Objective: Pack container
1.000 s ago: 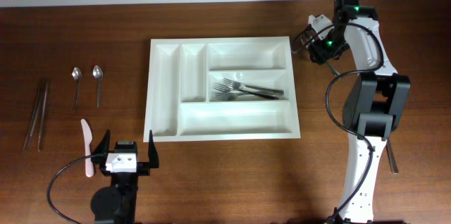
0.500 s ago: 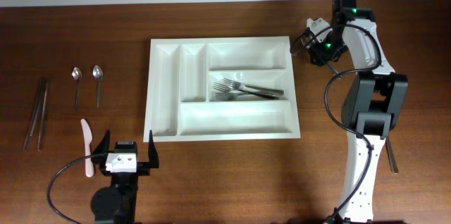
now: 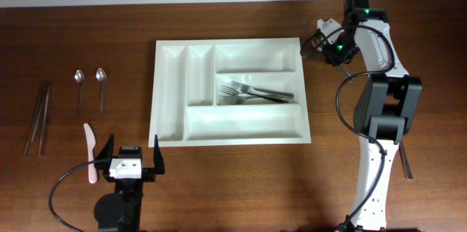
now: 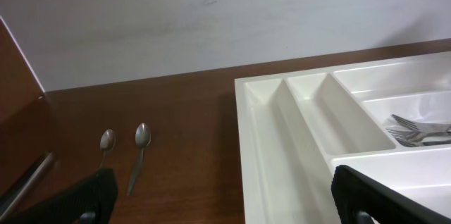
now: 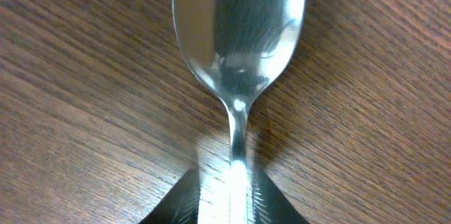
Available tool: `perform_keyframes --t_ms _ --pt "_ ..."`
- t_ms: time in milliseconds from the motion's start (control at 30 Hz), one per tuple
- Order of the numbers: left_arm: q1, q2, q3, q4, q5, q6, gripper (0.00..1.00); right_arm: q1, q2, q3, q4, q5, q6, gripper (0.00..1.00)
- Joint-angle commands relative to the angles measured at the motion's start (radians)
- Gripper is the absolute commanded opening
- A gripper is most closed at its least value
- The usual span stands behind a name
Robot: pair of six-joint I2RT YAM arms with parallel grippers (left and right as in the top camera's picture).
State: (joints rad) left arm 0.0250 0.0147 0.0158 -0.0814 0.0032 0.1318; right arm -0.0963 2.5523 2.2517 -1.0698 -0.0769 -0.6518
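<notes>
The white container [image 3: 169,131] lies in the middle of the table, with several forks [image 3: 252,92] in its middle long compartment. It also shows in the left wrist view [image 4: 262,139]. My right gripper [image 3: 323,42] hovers just past the tray's far right corner. In the right wrist view it [image 5: 229,199] is closing on the handle of a metal spoon [image 5: 239,34], whose bowl sits close over the wood. My left gripper [image 3: 133,160] is open and empty near the table's front edge, left of the tray; its dark fingertips [image 4: 95,192] show in the left wrist view.
Two small spoons [image 3: 89,79] lie left of the tray and show in the left wrist view [image 4: 139,143]. Long dark utensils [image 3: 38,115] lie at the far left. A pale plastic knife [image 3: 90,152] lies beside my left gripper. A utensil [image 3: 406,163] lies by the right arm's base.
My right arm has shifted slightly near the tray's far right corner. The left arm and the things on the table have not moved.
</notes>
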Motion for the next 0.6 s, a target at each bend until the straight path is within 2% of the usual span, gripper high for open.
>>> perform_keyframes --t_ms 0,200,433,567 --pt "0.004 -0.008 -0.006 -0.001 -0.003 0.013 0.99 0.006 0.009 0.017 0.004 -0.002 0.001 0.23" --pt "0.004 -0.008 -0.006 -0.001 -0.003 0.013 0.99 0.006 0.009 0.017 0.004 -0.002 0.001 0.15" --pt "0.004 -0.008 -0.006 -0.001 -0.003 0.013 0.99 0.006 0.009 0.017 0.005 -0.002 0.002 0.13" --pt "0.004 -0.008 -0.006 -0.001 -0.003 0.013 0.99 0.006 0.009 0.017 0.004 -0.001 0.005 0.06"
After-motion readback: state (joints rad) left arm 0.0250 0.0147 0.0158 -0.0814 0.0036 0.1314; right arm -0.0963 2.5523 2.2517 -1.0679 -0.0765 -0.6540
